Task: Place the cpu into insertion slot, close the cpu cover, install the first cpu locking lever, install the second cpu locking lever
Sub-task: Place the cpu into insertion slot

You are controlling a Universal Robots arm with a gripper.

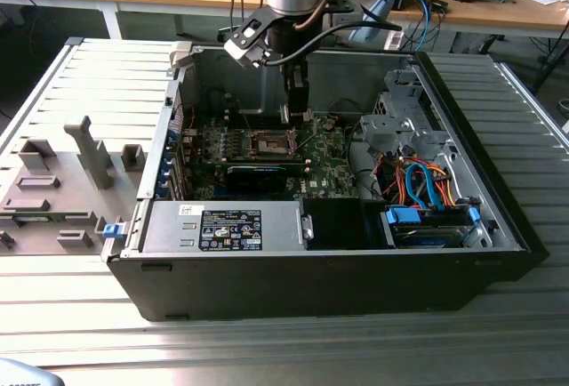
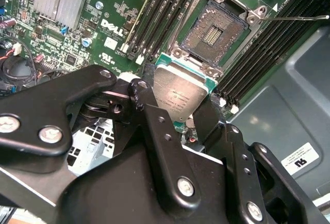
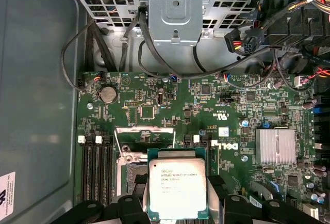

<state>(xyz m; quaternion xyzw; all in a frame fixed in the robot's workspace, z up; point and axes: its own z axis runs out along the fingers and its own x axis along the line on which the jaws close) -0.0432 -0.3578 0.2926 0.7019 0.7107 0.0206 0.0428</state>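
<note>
Black-fingered, the gripper (image 2: 178, 106) clenches the cpu (image 2: 175, 87) by two opposite edges, silver top showing in both wrist views. It hangs over the insertion slot (image 2: 210, 34), not seated. The slot lies bare, its dark centre exposed. The cpu cover (image 3: 144, 131) stands swung up off the slot. All this sits inside the open computer case (image 1: 311, 284), which also holds a green motherboard (image 1: 333, 177), a long black card (image 1: 258, 175) and blue and orange cables (image 1: 427, 181).

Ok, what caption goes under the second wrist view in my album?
The tool holds the cpu near the empty insertion slot, not yet in it.
</note>
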